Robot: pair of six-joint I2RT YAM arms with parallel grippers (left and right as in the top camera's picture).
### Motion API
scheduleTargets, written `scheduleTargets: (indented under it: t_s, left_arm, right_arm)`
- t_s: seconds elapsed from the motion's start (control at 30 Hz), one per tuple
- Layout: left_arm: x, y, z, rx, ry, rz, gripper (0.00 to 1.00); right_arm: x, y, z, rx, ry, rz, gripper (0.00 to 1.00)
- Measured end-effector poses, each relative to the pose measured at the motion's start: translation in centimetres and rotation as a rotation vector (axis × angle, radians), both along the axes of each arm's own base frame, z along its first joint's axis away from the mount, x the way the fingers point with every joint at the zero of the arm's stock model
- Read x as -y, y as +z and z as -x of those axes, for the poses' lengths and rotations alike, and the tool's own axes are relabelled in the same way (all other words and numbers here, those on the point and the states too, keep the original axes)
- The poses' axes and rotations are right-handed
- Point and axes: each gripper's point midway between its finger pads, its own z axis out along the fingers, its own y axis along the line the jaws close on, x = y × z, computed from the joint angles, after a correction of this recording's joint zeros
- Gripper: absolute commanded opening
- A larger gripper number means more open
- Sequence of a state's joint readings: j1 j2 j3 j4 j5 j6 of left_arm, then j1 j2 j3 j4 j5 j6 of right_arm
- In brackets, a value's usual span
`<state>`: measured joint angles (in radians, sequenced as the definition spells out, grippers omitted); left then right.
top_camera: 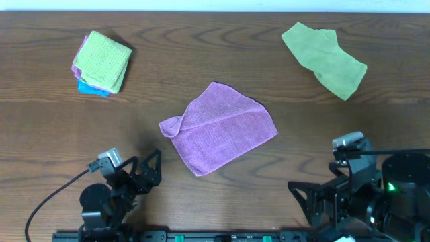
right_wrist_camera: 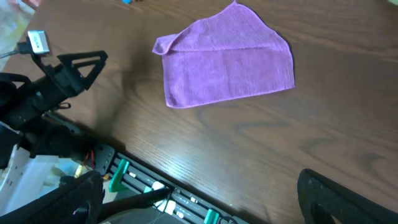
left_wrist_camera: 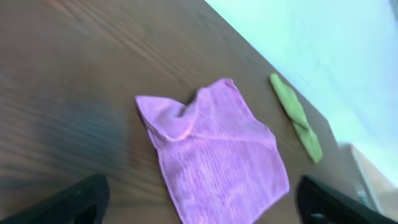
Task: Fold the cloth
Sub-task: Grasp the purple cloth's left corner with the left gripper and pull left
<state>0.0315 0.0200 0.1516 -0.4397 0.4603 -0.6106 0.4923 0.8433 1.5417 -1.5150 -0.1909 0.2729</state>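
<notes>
Desk (top_camera: 222, 47) of dark brown wood carried all the things. On its middle lay the purple cloth (top_camera: 220, 128), turned at an angle to the desk edges. It was mostly flat. A crease ran across it from the left corner toward the right, so the far part seemed laid over the rest, and the left corner was bunched up into a small curl. Nothing was touching it.

Well apart from it, at the far right of the desk, lay a light green cloth (top_camera: 326, 59), loose and wrinkled. At the far left sat a stack of folded cloths (top_camera: 101, 62), with a green one on top, a purple edge under it and a little blue showing at the bottom.

Both arms were at the near edge of the desk. The left pincer (top_camera: 146, 160) was near the cloth's lower left side but not in contact with it. Its fingers were spread wide and held nothing. The right pincer (top_camera: 302, 202) was near the lower right, also released, with its fingers far apart and nothing between them.
</notes>
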Motion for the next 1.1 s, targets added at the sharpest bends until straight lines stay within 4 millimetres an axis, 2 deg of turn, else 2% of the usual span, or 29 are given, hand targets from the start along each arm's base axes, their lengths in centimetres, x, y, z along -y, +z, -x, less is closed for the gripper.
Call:
scheduleTargets:
  t_s: [0.2, 0.37, 0.6, 0.83, 1.1]
  left_arm:
    - [1.1, -1.2, -0.4, -0.088, -0.06, 0.046, 0.91]
    - [1.8, -2.9, -1.1, -0.21, -0.085, 0.105, 0.92]
    - [3.1, -3.0, -3.4, -0.325, -0.109, 0.236, 0.9]
    - [3.5, -5.4, -4.6, -0.512, -0.074, 0.332, 0.86]
    - [3.6, -6.1, -6.5, -0.547, -0.036, 0.413, 0.83]
  right_arm:
    - [-0.4, 0.9, -0.8, 0.045, 0.001, -0.025, 0.99]
    - [-0.5, 1.0, -0.9, 0.053, 0.0, -0.029, 0.99]
    - [-0.5, 1.0, -0.9, 0.053, 0.0, -0.029, 0.99]
    - [-0.4, 0.8, -0.7, 0.04, 0.001, -0.022, 0.99]
    - [-0.3, 0.6, -0.6, 0.032, 0.001, -0.019, 0.99]
